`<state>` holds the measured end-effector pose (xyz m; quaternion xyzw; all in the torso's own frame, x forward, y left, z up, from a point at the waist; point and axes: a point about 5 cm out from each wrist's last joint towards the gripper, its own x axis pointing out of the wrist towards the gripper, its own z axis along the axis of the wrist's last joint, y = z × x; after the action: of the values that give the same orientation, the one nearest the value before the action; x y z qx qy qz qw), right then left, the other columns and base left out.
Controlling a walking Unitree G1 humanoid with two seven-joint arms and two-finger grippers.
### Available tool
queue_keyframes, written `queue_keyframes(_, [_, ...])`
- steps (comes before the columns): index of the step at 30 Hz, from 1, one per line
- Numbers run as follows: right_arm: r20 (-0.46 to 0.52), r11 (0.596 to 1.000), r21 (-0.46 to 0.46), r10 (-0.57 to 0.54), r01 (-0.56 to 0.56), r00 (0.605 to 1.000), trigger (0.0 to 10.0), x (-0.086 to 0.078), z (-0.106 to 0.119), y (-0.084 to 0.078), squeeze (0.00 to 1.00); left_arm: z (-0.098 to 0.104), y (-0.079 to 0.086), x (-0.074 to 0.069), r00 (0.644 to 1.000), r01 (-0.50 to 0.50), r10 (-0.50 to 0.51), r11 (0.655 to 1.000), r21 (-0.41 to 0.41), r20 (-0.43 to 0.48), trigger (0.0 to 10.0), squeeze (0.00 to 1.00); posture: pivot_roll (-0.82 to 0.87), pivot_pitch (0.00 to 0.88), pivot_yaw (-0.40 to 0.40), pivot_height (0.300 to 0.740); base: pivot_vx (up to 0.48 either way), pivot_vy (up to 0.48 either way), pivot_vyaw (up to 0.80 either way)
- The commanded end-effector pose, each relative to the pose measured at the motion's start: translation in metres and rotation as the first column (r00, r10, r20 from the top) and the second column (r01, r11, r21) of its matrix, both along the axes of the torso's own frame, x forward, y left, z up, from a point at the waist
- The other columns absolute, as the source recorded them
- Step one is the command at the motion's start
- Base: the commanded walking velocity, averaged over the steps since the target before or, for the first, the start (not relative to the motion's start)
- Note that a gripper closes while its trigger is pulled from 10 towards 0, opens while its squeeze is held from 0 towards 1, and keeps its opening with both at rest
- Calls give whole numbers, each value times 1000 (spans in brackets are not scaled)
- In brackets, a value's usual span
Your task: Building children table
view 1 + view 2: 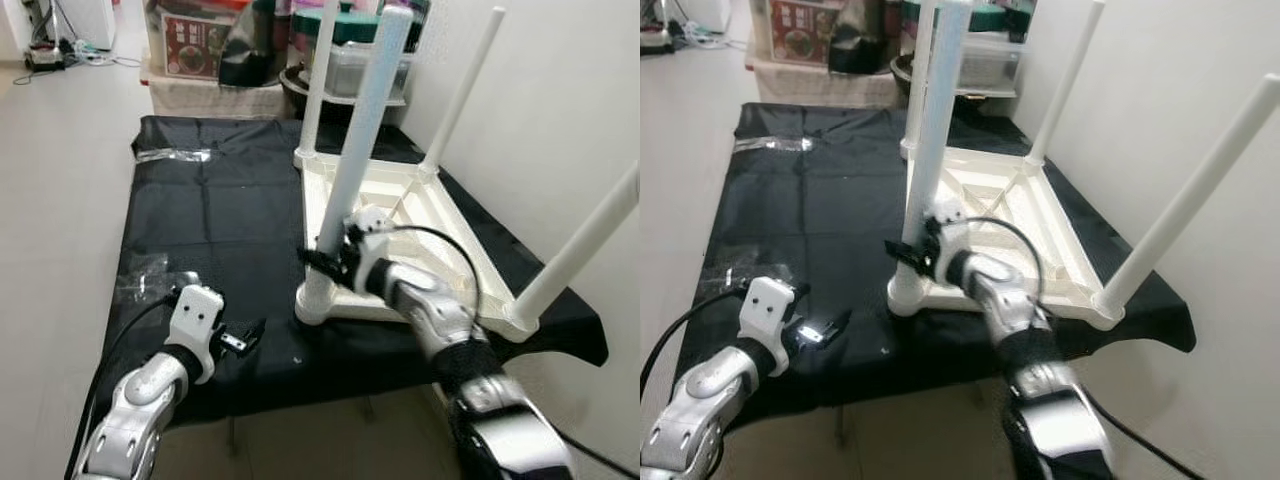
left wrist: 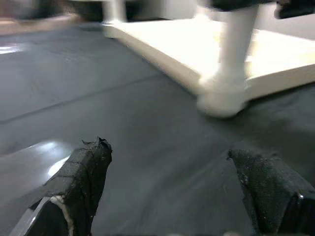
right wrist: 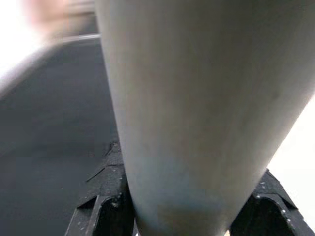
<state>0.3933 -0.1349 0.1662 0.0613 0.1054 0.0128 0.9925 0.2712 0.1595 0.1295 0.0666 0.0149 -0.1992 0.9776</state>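
A white children's table (image 1: 440,215) lies upside down on a black cloth (image 1: 220,220), with its legs pointing up. My right gripper (image 1: 325,258) is shut on the near-left leg (image 1: 360,150), low down, just above the socket (image 1: 318,300). In the right wrist view that leg (image 3: 197,98) sits between both fingertips (image 3: 98,211). My left gripper (image 1: 245,338) hovers open over the cloth, to the left of the socket (image 2: 221,101), with nothing between its fingers (image 2: 83,172).
A white wall (image 1: 560,110) runs close along the table's right side. Boxes and plastic containers (image 1: 200,45) stand behind the cloth. Clear plastic wrappers (image 1: 175,154) (image 1: 140,275) lie on the cloth's left part. Pale floor (image 1: 60,200) lies to the left.
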Motion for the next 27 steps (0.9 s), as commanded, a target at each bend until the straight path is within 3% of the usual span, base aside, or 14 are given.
queue_keyframes(1, [-147,938,-59,-348,343,926,0,-15,-30,-55,0,-4,2,-2,1000,-9,9,1000,3,-21,10000,0,156,0,-185,740,0,0,0])
queue_keyframes(2, [-164,899,-70,-439,433,883,0,-27,-39,-65,0,-4,2,-2,1000,-8,8,1000,2,-22,10000,0,150,0,-180,740,0,0,0])
queue_keyframes(6, [-168,862,-89,-508,500,845,0,-47,-46,-72,0,-4,2,-3,1000,-5,5,1000,2,-25,10000,0,140,0,-172,740,0,0,0])
queue_keyframes(8, [-168,862,-89,-508,500,845,0,-47,-46,-72,0,-4,2,-3,1000,-5,5,1000,2,-25,10000,0,140,0,-172,740,0,0,0])
queue_keyframes(9, [-197,879,-111,-477,464,856,0,-58,-50,-63,0,-5,1,-3,1000,-1,1,1000,3,-29,10000,0,129,0,-164,740,0,0,0])
queue_keyframes(10, [-202,921,-105,-388,374,899,10000,-64,-49,-49,0,-6,0,-3,999,3,-3,1000,2,-32,10000,0,118,0,-157,740,0,0,0])
queue_keyframes(12, [-134,962,-29,-272,270,953,10000,-64,-41,-29,0,-7,-1,-3,999,11,-11,1000,2,-37,10000,0,112,0,-153,740,0,0,0])
queue_keyframes(13, [-83,964,-5,-264,265,961,10000,-61,-34,-28,1000,-7,-1,-2,999,13,-13,1000,2,-37,10000,0,112,0,-153,740,0,0,0])
queue_keyframes(18, [-29,984,46,-172,173,985,10000,-49,-18,-25,1000,-6,-2,-1,999,14,-14,1000,3,-35,10000,0,116,0,-158,740,0,0,0])
queue_keyframes(19, [17,994,87,-62,60,998,10000,-42,-5,-21,0,-5,-1,0,999,12,-12,1000,2,-34,10000,0,116,0,-159,740,0,0,0])
queue_keyframes(23, [17,994,87,-62,60,998,10000,-42,-5,-21,0,-5,-1,0,999,12,-12,1000,2,-34,10000,0,116,0,-159,740,0,0,0])
queue_keyframes(24, [88,991,110,66,-76,994,10000,-36,10,-19,0,-5,-1,0,999,10,-10,1000,2,-33,10000,0,116,0,-159,740,0,0,0])
queue_keyframes(25, [88,991,110,66,-76,994,10000,-36,10,-19,0,-5,-1,0,999,10,-10,1000,2,-33,10000,0,116,0,-159,740,0,0,0])
queue_keyframes(27, [233,851,35,503,-524,832,10000,-34,31,-3,0,-6,-2,0,1000,5,-5,1000,2,-30,10000,0,145,0,-179,740,0,0,0])
